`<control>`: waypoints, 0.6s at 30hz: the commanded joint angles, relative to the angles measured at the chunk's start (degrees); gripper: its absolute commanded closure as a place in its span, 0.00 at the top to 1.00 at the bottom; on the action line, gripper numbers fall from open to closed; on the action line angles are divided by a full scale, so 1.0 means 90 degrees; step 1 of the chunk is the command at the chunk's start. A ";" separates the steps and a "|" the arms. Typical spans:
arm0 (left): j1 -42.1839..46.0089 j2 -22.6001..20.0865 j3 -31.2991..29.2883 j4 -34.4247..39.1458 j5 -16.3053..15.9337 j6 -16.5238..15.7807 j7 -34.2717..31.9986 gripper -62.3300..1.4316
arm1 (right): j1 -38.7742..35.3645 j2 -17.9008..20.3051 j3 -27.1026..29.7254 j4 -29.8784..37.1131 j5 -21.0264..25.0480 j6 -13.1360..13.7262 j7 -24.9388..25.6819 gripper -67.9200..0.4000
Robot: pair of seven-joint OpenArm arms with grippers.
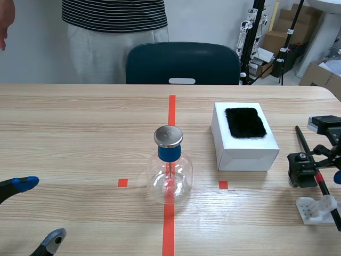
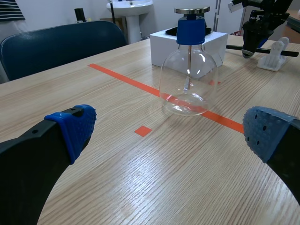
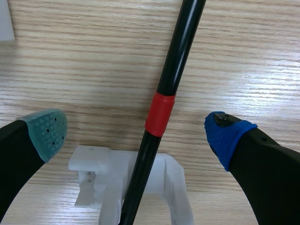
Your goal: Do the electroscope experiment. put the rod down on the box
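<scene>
The black rod with a red band lies with one end propped on a small white stand near the table's right edge. My right gripper is lowered around it, open, one finger on each side of the red band and neither pad touching. In the scene view the rod lies to the right of the white box, which has a black fur patch on top. The glass electroscope flask, with a blue stopper and metal disc, stands on the centre tape line. My left gripper is open and empty at the front left.
A person in a striped shirt stands behind a dark blue chair at the far side. The flask is ahead of my left gripper, with the box beyond it. Cardboard boxes and tripods stand off the table's far right.
</scene>
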 commanded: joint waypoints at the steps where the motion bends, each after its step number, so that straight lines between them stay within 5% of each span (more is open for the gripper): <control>1: -0.0017 -0.0005 -0.0041 0.0078 -0.0068 -0.0007 -0.0318 1.00 | 0.0109 0.0119 0.0073 0.0058 0.0019 0.0005 0.0005 0.88; 10: -0.0017 -0.0005 -0.0041 0.0078 -0.0068 -0.0007 -0.0318 1.00 | 0.0112 0.0345 0.0092 0.0168 0.0369 0.0007 -0.0032 0.88; 18: -0.0017 -0.0005 -0.0041 0.0078 -0.0068 -0.0007 -0.0318 1.00 | 0.0104 0.1001 0.0092 0.1205 0.0692 0.0005 -0.0432 0.88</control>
